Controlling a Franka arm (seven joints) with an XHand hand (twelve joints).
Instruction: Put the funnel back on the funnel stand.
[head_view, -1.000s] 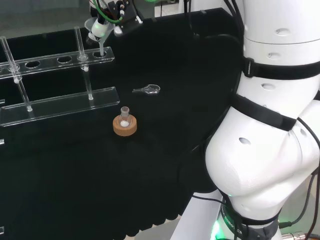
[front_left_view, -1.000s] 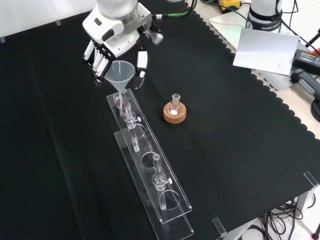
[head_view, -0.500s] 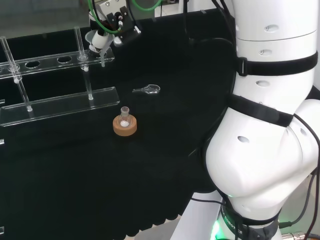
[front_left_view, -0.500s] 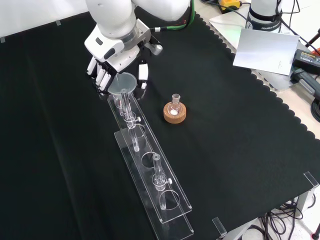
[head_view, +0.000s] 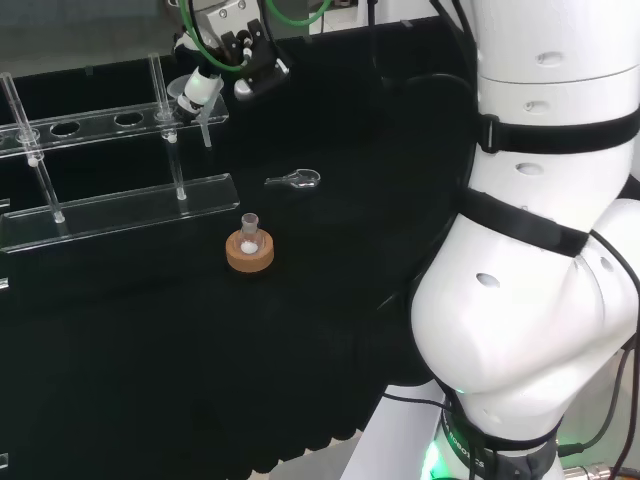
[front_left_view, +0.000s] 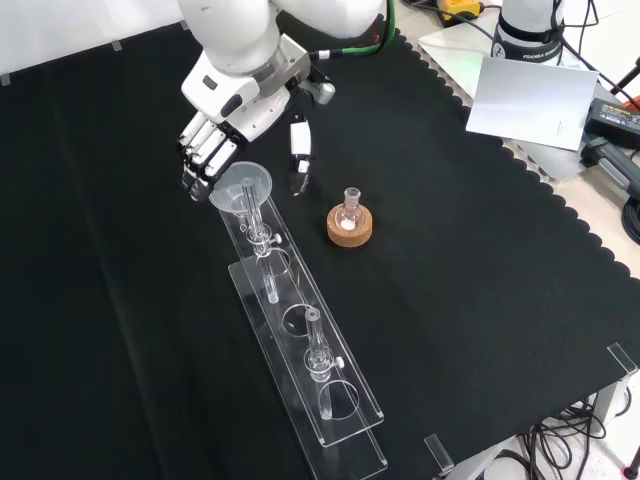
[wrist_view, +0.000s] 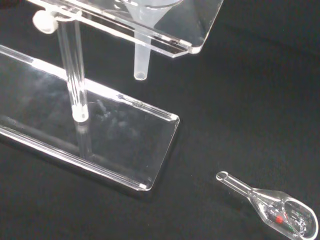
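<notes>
The funnel (front_left_view: 243, 188) sits in the end hole of the stand (front_left_view: 300, 340), the hole nearest my hand (front_left_view: 212, 148). Its cone rests on the top shelf and its stem hangs straight down through it, so its long axis is upright; the wrist view shows the stem tip (wrist_view: 140, 75) hanging above the base plate without touching it. In the front view the funnel lies just below my hand, on the near side of it. My fingers (front_left_view: 198, 156) hang relaxed behind the rim and my thumb (front_left_view: 298, 140) stands off to its right; they flank the funnel without curling round it. I judge it seated, so the coming move is to draw my hand up and away without brushing the rim between fingers and thumb.
</notes>
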